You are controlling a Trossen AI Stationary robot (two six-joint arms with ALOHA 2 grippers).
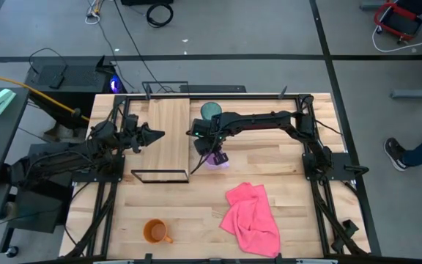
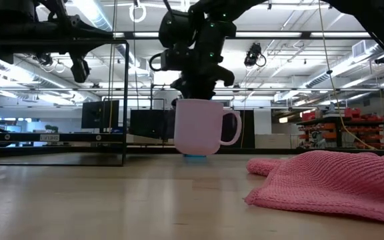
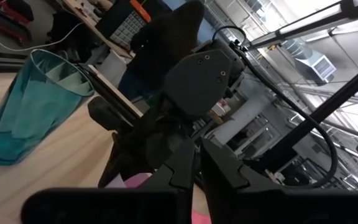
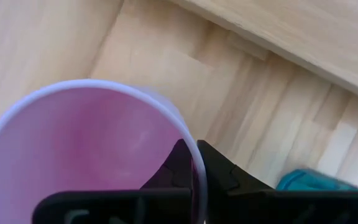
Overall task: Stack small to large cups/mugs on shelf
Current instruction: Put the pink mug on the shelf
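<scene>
Right tool (image 4: 194,163): you have it pinched narrow on the pale purple mug (image 2: 199,127) rim, one finger inside.
Mug: mid-surface (image 1: 291,191), beside the shelf (image 1: 168,130), near the teal tumbler (image 1: 210,111).
Left tool (image 1: 151,136): over the shelf; shut.

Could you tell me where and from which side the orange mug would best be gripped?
Take the orange mug by its rim, from straight above: it stands upright and open near the table's front edge. Pinch the wall opposite the handle, which points toward the pink cloth. Nothing crowds it.
</scene>
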